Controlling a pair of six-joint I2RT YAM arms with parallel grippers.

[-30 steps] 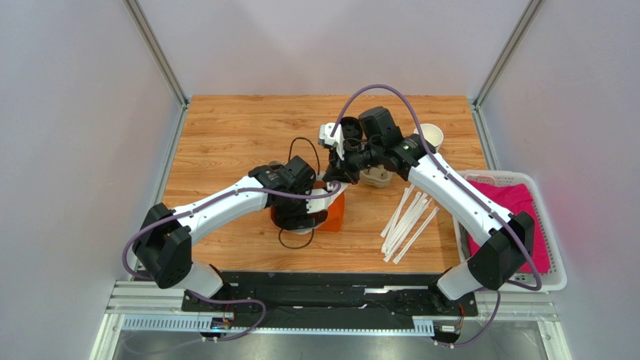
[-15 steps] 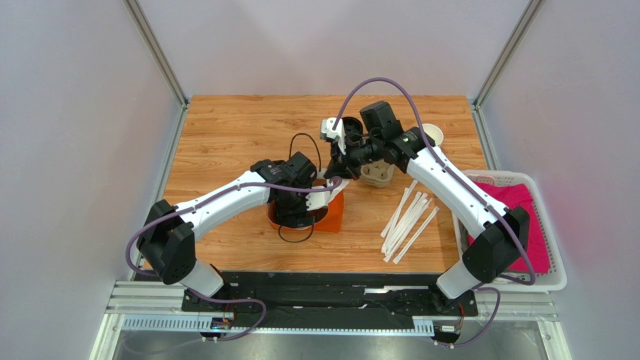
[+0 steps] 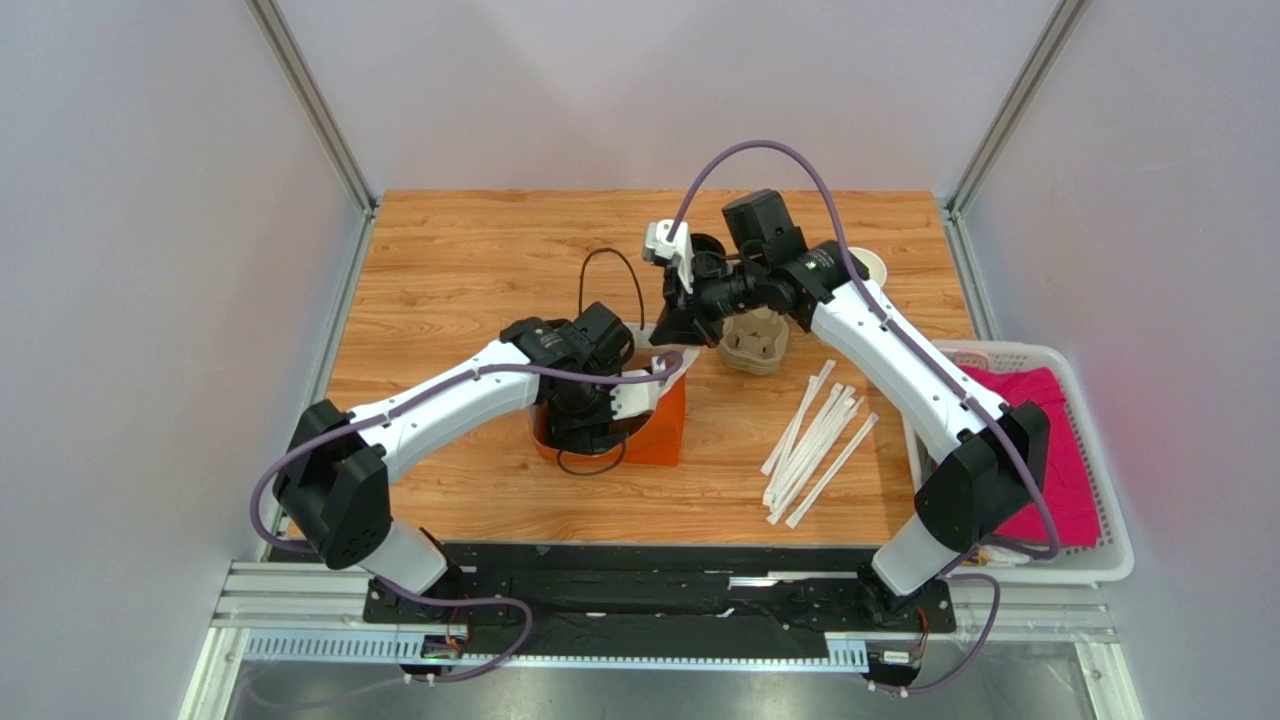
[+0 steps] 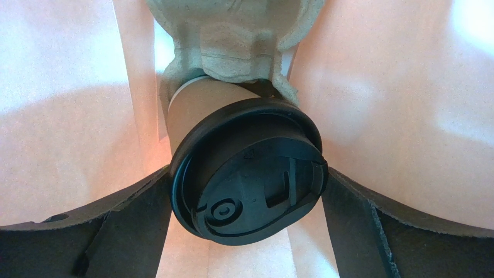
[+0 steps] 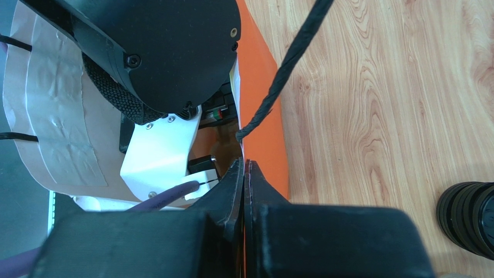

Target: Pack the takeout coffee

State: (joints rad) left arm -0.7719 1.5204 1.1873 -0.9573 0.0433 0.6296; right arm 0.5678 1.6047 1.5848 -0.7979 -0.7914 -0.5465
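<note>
The left arm (image 3: pixel 451 398) is stretched from its base towards the orange bag (image 3: pixel 669 432), with its wrist bent down over the bag's mouth. The left gripper (image 4: pixel 246 174) is sunk inside the bag, its jaws spread wide. The right arm (image 3: pixel 902 375) is arched in from the bag's far right side. The right gripper (image 5: pixel 244 171) is clamped on the bag's rim, its fingers pressed together.

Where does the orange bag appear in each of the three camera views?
Top view: the orange bag stands mid-table, under the left gripper.
Left wrist: seen from inside, its pale walls surround the lidded cup.
Right wrist: its orange side runs up the middle, its edge between the shut right gripper's fingers.
Shared landmark: the left gripper, reaching down into the bag.
</note>
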